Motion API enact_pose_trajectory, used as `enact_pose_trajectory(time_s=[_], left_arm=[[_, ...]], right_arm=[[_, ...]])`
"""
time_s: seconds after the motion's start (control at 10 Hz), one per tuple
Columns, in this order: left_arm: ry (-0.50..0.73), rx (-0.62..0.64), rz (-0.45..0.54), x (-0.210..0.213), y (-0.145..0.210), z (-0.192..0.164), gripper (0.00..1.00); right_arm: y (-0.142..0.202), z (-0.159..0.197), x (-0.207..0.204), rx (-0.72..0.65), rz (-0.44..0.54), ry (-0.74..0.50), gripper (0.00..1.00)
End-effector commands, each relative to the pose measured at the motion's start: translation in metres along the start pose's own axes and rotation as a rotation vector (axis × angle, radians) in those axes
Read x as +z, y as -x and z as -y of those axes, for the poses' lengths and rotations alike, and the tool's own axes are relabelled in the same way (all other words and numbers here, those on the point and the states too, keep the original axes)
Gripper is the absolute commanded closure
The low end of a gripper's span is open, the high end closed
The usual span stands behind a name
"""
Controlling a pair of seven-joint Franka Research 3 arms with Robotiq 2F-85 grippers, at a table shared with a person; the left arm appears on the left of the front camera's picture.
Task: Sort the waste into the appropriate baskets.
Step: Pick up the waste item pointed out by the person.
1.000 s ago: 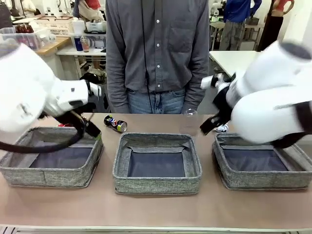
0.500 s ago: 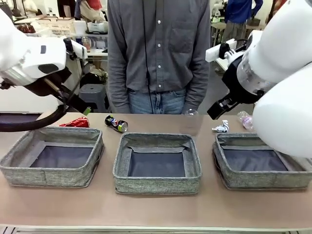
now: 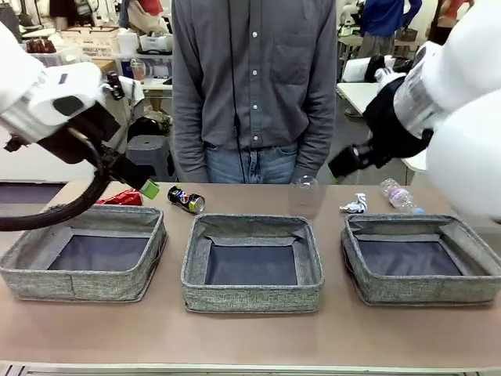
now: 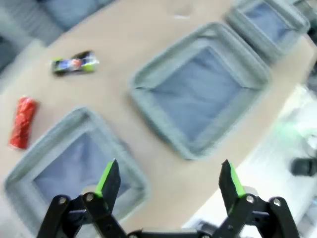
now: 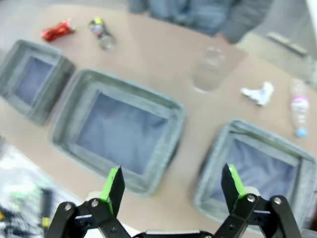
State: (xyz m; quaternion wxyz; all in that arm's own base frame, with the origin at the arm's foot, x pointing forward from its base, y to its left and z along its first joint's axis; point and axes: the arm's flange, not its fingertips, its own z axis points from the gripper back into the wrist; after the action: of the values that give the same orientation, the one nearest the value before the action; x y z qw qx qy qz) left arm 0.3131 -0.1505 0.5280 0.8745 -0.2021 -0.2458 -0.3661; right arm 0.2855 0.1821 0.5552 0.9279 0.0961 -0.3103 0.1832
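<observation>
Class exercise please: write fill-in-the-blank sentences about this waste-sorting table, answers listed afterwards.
The table holds ___ shallow grey woven-fabric baskets, all empty.
Seen from the front, the crushed red can lies just beyond the ___ basket.
The crumpled white-and-blue wrapper lies between the clear plastic cup and the clear plastic ___.
The left gripper and the right gripper both stand ___, holding nothing.
Missing words: three, left, bottle, open.

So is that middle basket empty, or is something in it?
Empty. The middle basket has a bare dark bottom; the soda can lies outside, behind it.
</observation>
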Motion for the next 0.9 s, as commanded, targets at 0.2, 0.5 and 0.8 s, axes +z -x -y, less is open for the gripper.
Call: enact_pose_trajectory(time_s=[0.2,0.5,0.8], left_arm=[[0.874,0.191,0.397,0.019,0.055,-0.072,0.0],[0.982,0.342,0.672,0.005,0.083,-0.097,0.0],[0.872,0.432,0.532,-0.011,0.087,-0.103,0.0]], right_arm=[[0.077,0.058,0.003,-0.529,0.204,-0.775,0.0],[0.11,0.117,-0.046,-0.67,0.121,-1.047,0.0],[0.127,0.147,-0.067,-0.672,0.276,-1.04,0.0]])
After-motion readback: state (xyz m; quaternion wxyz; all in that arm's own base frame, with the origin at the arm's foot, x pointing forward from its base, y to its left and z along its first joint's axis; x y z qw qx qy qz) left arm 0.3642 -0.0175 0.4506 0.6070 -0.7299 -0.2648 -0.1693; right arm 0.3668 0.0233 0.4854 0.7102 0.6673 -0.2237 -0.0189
